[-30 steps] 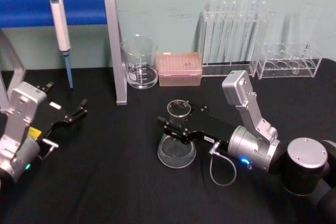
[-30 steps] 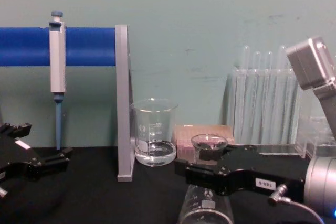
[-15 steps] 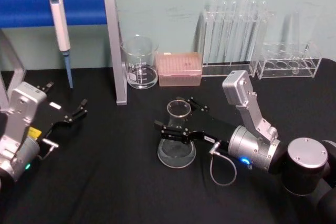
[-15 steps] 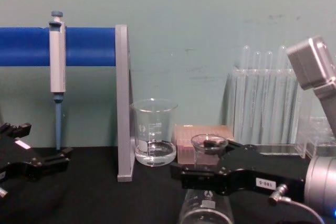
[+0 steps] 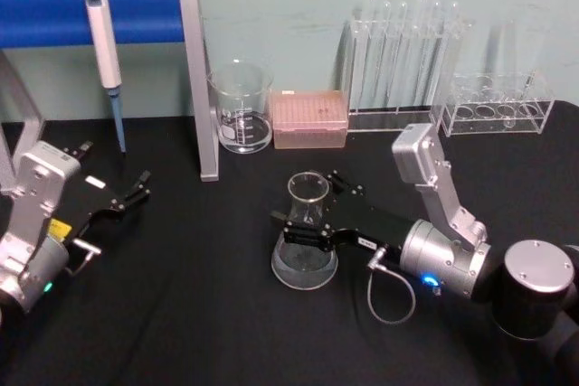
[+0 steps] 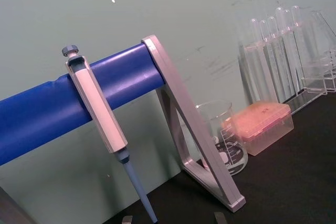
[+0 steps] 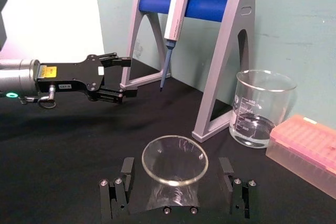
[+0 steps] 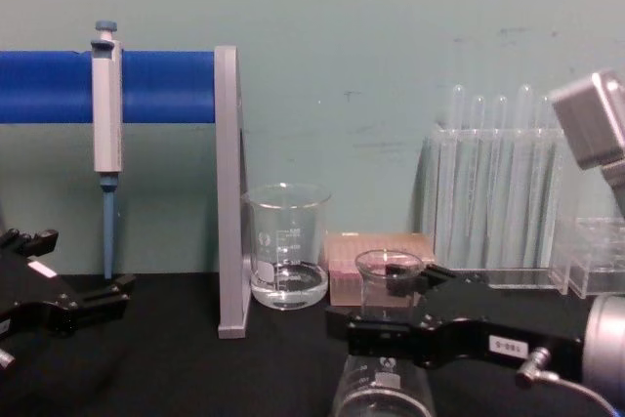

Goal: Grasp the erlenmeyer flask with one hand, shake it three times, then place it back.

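With fingers spread either side of the neck and clear gaps showing, right gripper (image 5: 312,214) straddles erlenmeyer flask (image 5: 305,240), not pinching. Flask upright on black table (image 5: 199,314), in front of beaker (image 5: 242,108) and pink tip box (image 5: 309,118). Left gripper (image 5: 129,193) parked open at the left, well apart, near pipette stand (image 5: 194,79).

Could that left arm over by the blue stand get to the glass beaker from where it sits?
Probably not directly. The stand's grey post rises between the left gripper and the beaker, so it would likely have to swing round the post's front.
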